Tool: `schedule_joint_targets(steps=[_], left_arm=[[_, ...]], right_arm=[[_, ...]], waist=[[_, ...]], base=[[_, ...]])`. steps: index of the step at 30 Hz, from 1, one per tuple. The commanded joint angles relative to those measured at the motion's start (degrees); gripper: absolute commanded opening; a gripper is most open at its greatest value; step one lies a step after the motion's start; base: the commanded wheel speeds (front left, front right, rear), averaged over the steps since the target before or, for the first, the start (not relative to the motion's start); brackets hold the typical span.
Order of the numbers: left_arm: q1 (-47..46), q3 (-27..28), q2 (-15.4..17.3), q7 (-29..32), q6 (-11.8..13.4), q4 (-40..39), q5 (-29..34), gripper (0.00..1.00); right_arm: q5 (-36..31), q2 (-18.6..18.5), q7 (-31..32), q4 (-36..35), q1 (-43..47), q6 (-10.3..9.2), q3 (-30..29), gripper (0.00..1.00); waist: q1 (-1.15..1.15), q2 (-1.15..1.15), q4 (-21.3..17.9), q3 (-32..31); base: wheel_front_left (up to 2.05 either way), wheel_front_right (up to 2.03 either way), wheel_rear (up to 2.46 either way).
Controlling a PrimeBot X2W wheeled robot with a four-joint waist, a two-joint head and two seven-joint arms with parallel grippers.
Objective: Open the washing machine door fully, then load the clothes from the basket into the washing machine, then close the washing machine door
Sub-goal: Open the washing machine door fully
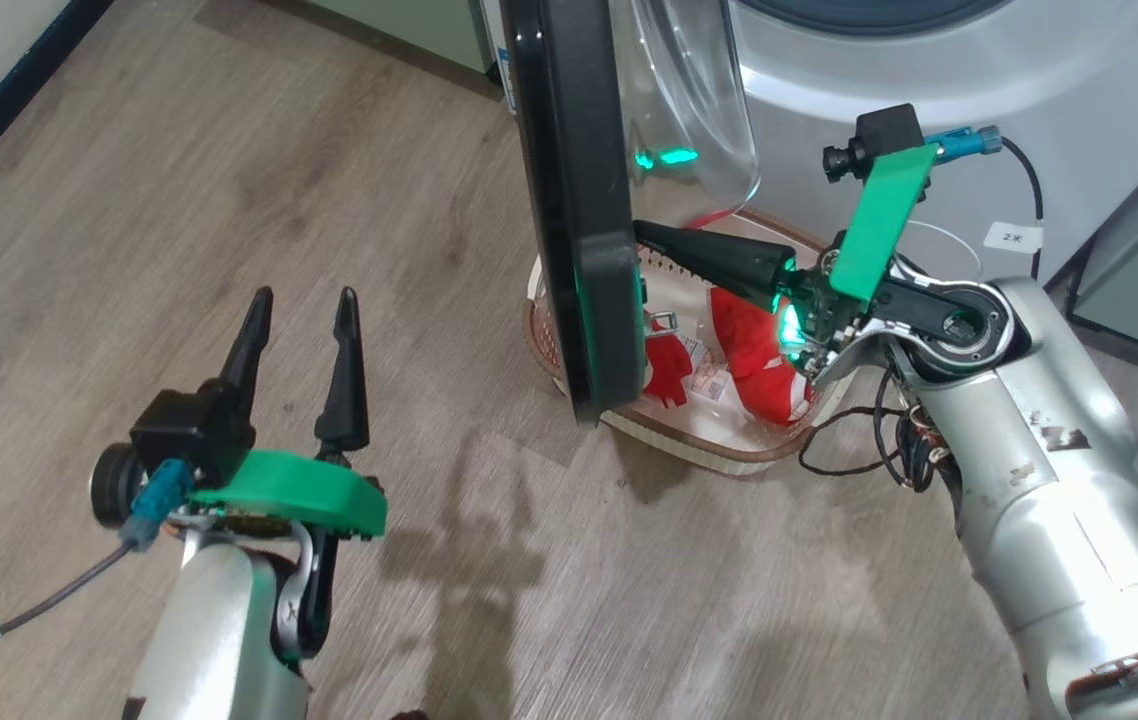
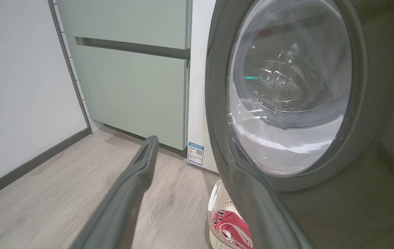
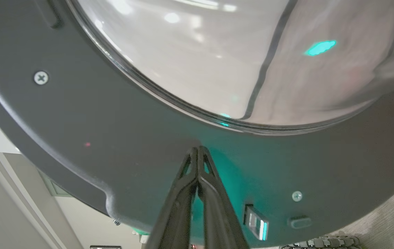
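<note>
Above a wood floor (image 1: pixel 129 200), the right gripper (image 1: pixel 649 240), jaws clenched, is pressing the part-open washing machine door (image 1: pixel 569 200), the left gripper (image 1: pixel 304 297) idling released, clothes (image 1: pixel 759 340) waiting in the basket (image 1: pixel 729 455).

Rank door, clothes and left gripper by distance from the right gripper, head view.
1. Door: inner rim, at the right gripper's fingertips.
2. Clothes: in the basket, just beneath it.
3. Left gripper: far left, on the door's other side.
</note>
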Motion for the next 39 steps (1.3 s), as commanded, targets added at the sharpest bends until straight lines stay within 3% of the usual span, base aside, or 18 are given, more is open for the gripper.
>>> schedule_joint_targets(steps=[1, 10, 11, 12, 13, 32, 35, 39], left_arm=[[-0.2, 1.55, 0.92, -0.29, 0.27, -1.6, -0.62, 1.0], [0.4, 2.37, 0.92, -0.29, 0.44, -1.53, -0.16, 1.0], [0.41, 2.56, 0.92, -0.29, 0.41, -1.42, -0.04, 1.0], [0.41, 2.72, 0.92, -0.29, 0.4, -1.39, 0.07, 1.0], [0.48, 2.95, 0.92, -0.29, 0.42, -1.41, 0.22, 1.0], [1.67, 5.97, 0.94, -0.29, -1.09, -0.52, 2.51, 1.0], [1.91, 6.14, 0.94, -0.29, -1.18, -0.42, 2.77, 1.0], [2.1, 6.35, 0.93, -0.29, -1.3, -0.26, 3.1, 1.0]], right_arm=[[0.66, 1.75, -0.57, -1.74, -0.35, 0.05, 0.67, 0.0], [3.59, 0.96, -4.06, -6.95, 4.58, 0.05, -3.11, 0.0], [3.61, 0.68, -4.62, -8.17, 5.7, 0.05, -3.55, 0.05], [3.81, 0.52, -5.35, -9.55, 6.9, 0.05, -4.2, 0.4], [3.94, 0.4, -6.37, -10.82, 8.1, 0.05, -4.96, 1.0], [3.73, 0.62, -19.21, -32.48, 33.32, 0.05, -13.51, 1.0], [0.07, 0.74, -23.15, -34.5, 35.32, 0.05, -13.97, 1.0], [-9.71, 0.72, -32.7, -35.9, 35.77, 0.05, -14.58, 1.0]], waist=[[0.01, 0.0, 0.1, -0.22], [0.01, 0.0, -1.68, -1.37], [0.01, 0.0, -2.06, -1.51], [0.01, 0.0, -2.43, -1.66], [0.01, 0.0, -2.81, -1.83], [0.01, 0.0, -7.34, -4.54], [0.01, 0.0, -7.63, -4.8], [0.01, 0.0, -7.87, -5.09]], base=[[0.0, 0.0, 0.0], [0.0, 0.0, 0.0], [0.0, 0.0, 0.0], [0.0, 0.0, 0.0], [0.0, 0.0, 0.0], [0.0, 0.0, 0.0], [0.0, 0.0, 0.0], [0.0, 0.0, 0.0]])
